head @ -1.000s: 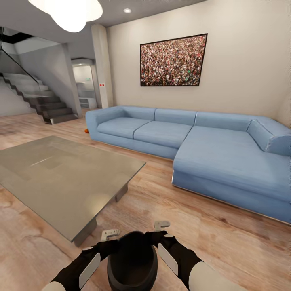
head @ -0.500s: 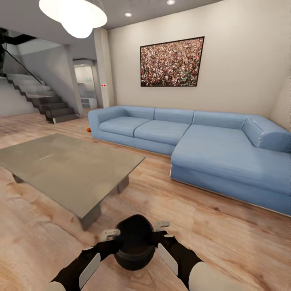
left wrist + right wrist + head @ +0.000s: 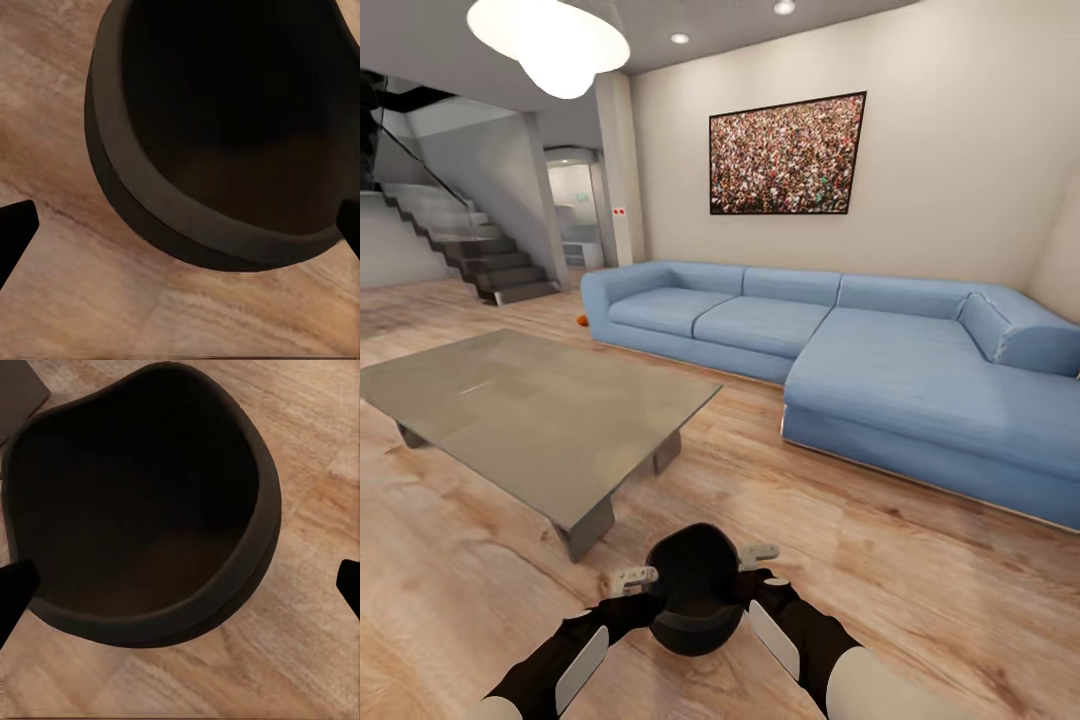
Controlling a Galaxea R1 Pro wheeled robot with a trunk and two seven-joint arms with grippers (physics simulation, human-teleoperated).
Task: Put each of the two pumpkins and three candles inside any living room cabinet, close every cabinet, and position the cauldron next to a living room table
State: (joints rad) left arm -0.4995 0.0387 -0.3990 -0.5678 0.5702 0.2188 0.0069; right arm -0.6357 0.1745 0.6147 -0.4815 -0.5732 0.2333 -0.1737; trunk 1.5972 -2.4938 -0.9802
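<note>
Resting between the two arms near the head view's 6 o'clock, the cauldron [image 3: 695, 600] is flanked by the left gripper [image 3: 632, 577] at its 9 o'clock side and the right gripper [image 3: 758, 553] at its 3 o'clock side. In both wrist views the dark fingertips sit far apart at the frame edges with the pot's wide mouth [image 3: 232, 112] between them, so each gripper's fingers look spread, not pinched on the rim; whether the arms squeeze the belly between them I cannot tell for sure. Wood floor [image 3: 300, 660] shows under the pot in the wrist views. The table [image 3: 540, 415] lies toward 10 o'clock, its nearest leg just beyond the pot, with the blue sofa [image 3: 920, 385] at 2 o'clock and a small orange thing [image 3: 582, 321] by the sofa's far end, too small to name. Judging by its looks, the cauldron is rigid, thick-walled and probably heavy, with a smooth round belly that could slip; pressing from both sides below the rim, or hooking the lip, seems the safest hold.
</note>
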